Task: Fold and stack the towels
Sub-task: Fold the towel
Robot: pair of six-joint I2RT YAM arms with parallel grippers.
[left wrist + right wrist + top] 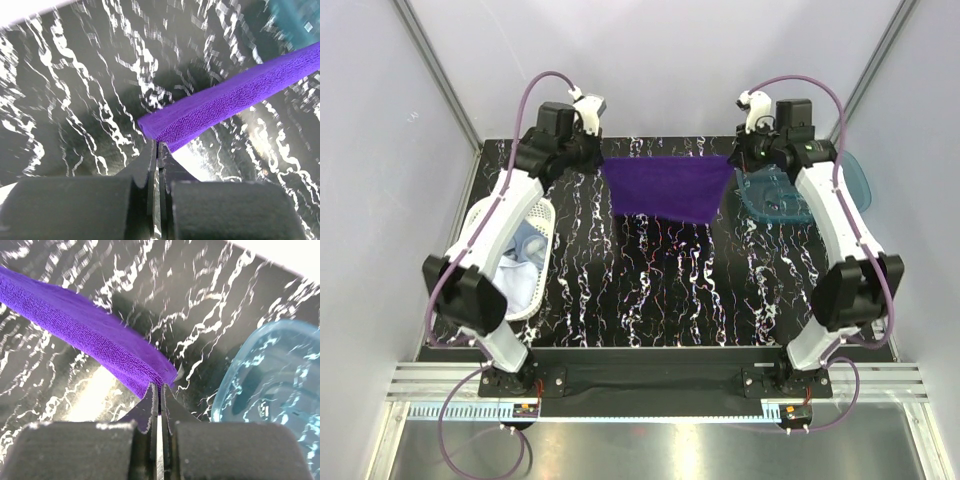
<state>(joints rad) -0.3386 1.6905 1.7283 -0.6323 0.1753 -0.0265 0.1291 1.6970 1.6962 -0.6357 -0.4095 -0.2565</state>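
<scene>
Near left: white basket point(548, 262) on the worktop point(670, 290), pale blue towels point(523, 255) bundled inside. Far end: purple towel point(667, 187) stretched between both arms, held up off the worktop. Left jaws pinched tight on its left corner, right jaws on its right corner. Teal bin point(775, 192) far right, just beside the right jaws.

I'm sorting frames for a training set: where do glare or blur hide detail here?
Top view: even light, sharp; the purple towel stands clear against the table. Left wrist: bright glare on the table beneath the towel, and the teal bin in the corner is blurred. Right wrist: a similar glare patch under the towel; the bin looks soft.
</scene>
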